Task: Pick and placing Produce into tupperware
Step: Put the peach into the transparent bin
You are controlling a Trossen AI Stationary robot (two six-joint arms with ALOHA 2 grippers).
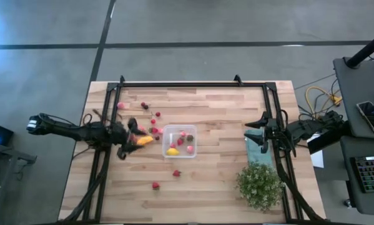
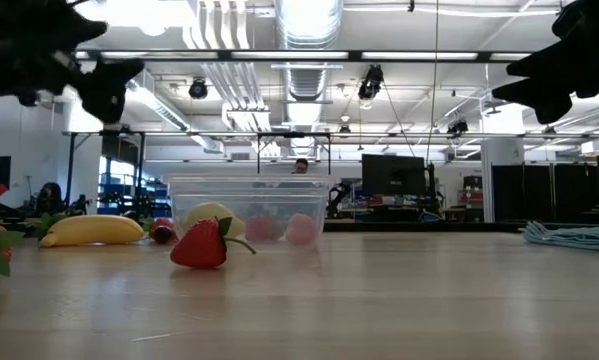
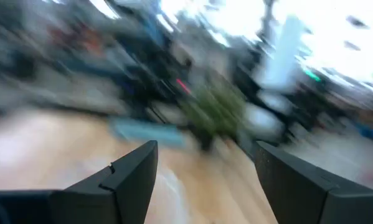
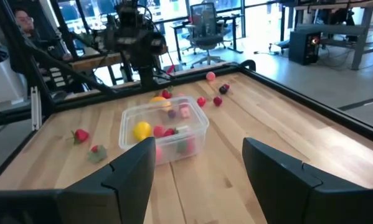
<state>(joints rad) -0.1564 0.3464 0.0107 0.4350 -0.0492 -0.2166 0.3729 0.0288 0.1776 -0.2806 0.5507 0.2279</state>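
The clear tupperware (image 1: pixel 179 142) stands on the table's middle and holds a yellow lemon (image 1: pixel 172 150) and a few pink and red pieces; it also shows in the right wrist view as the tupperware (image 4: pixel 164 127). An orange-yellow curved piece (image 1: pixel 145 140) lies on the wood just left of it. Red and pink berries (image 1: pixel 154 119) are scattered farther left and toward the far edge, and two more berries (image 1: pixel 176 173) lie nearer. My left gripper (image 1: pixel 132 132) hovers open beside the curved piece, raised above the table, with nothing between the fingers of the left gripper (image 3: pixel 205 149). My right gripper (image 4: pixel 198 146) waits open at the table's right.
A flat teal cloth (image 1: pixel 260 147) lies under my right gripper (image 1: pixel 256 125), and a green bushy plant (image 1: pixel 260 184) stands near the table's near right corner. A black frame (image 1: pixel 193 84) runs along the far edge and both sides. Bare wood lies between tupperware and cloth.
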